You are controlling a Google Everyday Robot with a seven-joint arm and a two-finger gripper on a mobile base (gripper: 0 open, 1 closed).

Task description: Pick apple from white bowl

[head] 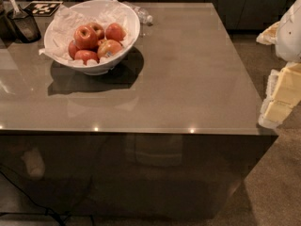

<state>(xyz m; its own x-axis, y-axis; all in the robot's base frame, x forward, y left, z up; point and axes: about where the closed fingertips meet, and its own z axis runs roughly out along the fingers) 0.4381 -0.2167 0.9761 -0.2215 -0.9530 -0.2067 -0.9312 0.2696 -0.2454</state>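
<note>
A large glossy white bowl [101, 68] lined with crumpled white paper stands on the back left of the brown table [188, 79]. Several red apples lie in it, one on top [86, 36], one at the right [115, 32] and one at the front with a sticker [109, 48]. My gripper [280, 97], white with yellowish parts, hangs at the far right of the view, beyond the table's right edge and far from the bowl. It holds nothing that I can see.
A small dark container with a scoop [22, 26] stands at the back left corner. A black-and-white marker card [42, 7] lies behind it. A clear plastic bottle [144, 17] lies just behind the bowl. Dark cabinets line the back; carpet lies to the right.
</note>
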